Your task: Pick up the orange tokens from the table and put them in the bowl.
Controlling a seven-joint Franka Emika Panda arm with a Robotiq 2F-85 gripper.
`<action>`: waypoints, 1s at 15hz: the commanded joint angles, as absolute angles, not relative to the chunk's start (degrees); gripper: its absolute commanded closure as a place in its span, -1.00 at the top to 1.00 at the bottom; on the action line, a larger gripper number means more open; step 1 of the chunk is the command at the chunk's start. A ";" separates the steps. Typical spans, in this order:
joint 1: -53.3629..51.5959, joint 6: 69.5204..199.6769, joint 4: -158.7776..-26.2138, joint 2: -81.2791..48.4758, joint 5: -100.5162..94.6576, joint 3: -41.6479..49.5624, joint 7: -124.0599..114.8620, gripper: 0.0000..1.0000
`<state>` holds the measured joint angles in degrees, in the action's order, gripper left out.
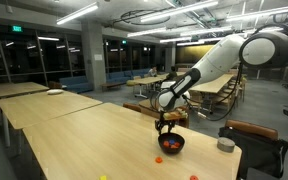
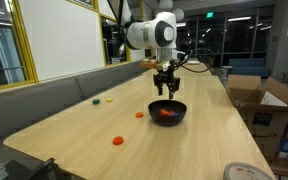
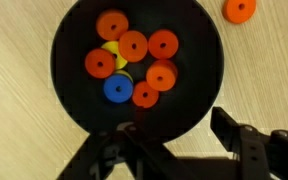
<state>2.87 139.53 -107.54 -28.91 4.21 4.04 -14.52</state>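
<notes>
While end effector [image 2: 165,90] hovers directly above bowl [image 2: 169,119], fingers stand spread wide, nothing held. Six orange tokens [image 3: 133,45] lie inside bowl, with blue disc [image 3: 116,88] and yellow piece [image 3: 112,52]. Two more on worktop [image 2: 209,140] outside bowl: nearer token [image 2: 139,115] close beside bowl, farther token [image 2: 118,141] well apart.

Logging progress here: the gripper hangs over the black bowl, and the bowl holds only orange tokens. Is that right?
Not quite. The gripper does hang over the bowl, but the wrist view shows more than the orange tokens inside: a blue piece and a yellow piece lie among them.
</notes>
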 commanded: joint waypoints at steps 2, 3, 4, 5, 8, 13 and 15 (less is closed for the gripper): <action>1.95 135.18 -106.98 -27.85 5.46 3.66 -15.60 1.00; 1.08 134.64 -108.71 -26.51 5.40 3.28 -16.38 1.00; 0.65 133.59 -109.75 -25.57 5.89 2.45 -16.18 1.00; -0.23 132.57 -111.35 -24.40 6.39 1.54 -16.69 1.00; -3.10 130.42 -115.14 -22.31 8.97 -0.92 -20.43 1.00; -7.40 131.36 -122.65 -19.96 13.66 -2.54 -30.44 1.00; -8.57 133.39 -125.81 -19.27 14.76 -1.98 -35.00 1.00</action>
